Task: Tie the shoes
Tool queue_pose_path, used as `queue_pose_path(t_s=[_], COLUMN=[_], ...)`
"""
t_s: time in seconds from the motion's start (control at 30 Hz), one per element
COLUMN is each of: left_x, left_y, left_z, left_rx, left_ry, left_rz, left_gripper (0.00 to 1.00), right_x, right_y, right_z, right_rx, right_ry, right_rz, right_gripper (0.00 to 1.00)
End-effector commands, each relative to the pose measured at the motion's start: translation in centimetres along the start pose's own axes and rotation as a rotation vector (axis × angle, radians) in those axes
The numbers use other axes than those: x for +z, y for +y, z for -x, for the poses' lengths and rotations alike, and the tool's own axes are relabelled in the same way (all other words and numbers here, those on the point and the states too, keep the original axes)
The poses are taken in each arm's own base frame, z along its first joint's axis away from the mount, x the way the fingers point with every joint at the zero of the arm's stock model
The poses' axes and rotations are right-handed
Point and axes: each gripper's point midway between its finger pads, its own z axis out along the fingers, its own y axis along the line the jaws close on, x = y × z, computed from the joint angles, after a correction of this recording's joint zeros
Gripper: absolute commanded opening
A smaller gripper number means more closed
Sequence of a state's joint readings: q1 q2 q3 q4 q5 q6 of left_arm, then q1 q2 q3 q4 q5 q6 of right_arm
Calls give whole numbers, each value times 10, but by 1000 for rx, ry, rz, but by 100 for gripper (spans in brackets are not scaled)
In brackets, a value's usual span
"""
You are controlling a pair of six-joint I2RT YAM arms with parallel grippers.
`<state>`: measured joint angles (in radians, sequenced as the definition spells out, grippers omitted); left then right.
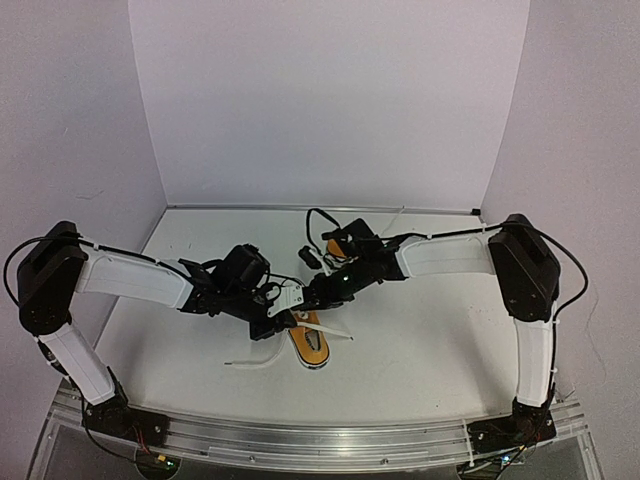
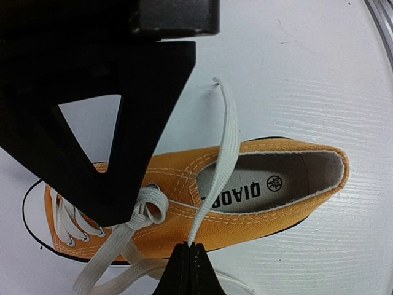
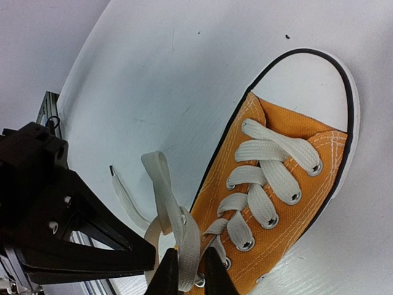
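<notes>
Left arm: reaches in from the left toward the middle of the white table.
Left gripper: clenched, fingertips together on a lace strand, just beside the near shoe's flank.
Lace strand: white and flat. It runs from the pinch across the shoe's open collar, and its end lies past the far side.
Near shoe: orange-yellow with a white toe cap, upright on its sole, mid-table. It sits just below the two grippers in the top view. The crossed laces are threaded through the eyelets, not tied.
Lace loop: a folded-over loop rising near the top eyelets and passing down between the right fingers.
Right gripper: one finger on each side of the loop, with the lace filling most of the gap. Cannot tell whether it is pinched tight.
Far shoe: farther back on the table, mostly hidden by the right arm's wrist. Only an orange patch shows.
Right arm: reaches in from the right, and its wrist meets the left one above the near shoe.
</notes>
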<state>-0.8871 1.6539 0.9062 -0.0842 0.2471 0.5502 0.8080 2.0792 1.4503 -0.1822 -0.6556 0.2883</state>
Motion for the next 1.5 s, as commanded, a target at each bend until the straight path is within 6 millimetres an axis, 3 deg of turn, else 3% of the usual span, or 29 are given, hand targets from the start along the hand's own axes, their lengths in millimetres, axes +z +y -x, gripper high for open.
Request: queue_pose_path(t_s=[0.0, 0.13, 0.73, 1.27, 1.3, 1.47], left_x=[-9, -9, -12, -16, -15, -13], left_y=[11, 12, 15, 21, 20, 18], left_z=[16, 15, 19, 25, 25, 23], left_rx=[17, 14, 8, 4, 5, 5], left_ry=[-49, -44, -52, -72, -72, -64], left_rz=[48, 55, 68, 97, 94, 77], left_gripper=[2, 2, 0, 0, 0, 0], right_x=[1, -3, -27, -24, -22, -15], right_y=[7, 11, 23, 13, 12, 5], right_z=[7, 7, 14, -1, 1, 4], right_rx=[-32, -38, -74, -61, -57, -46], right_ry=[-2, -5, -65, -38, -36, -26], right_rz=[13, 19, 0, -20, -24, -47], right_gripper=[10, 0, 0, 0, 0, 23])
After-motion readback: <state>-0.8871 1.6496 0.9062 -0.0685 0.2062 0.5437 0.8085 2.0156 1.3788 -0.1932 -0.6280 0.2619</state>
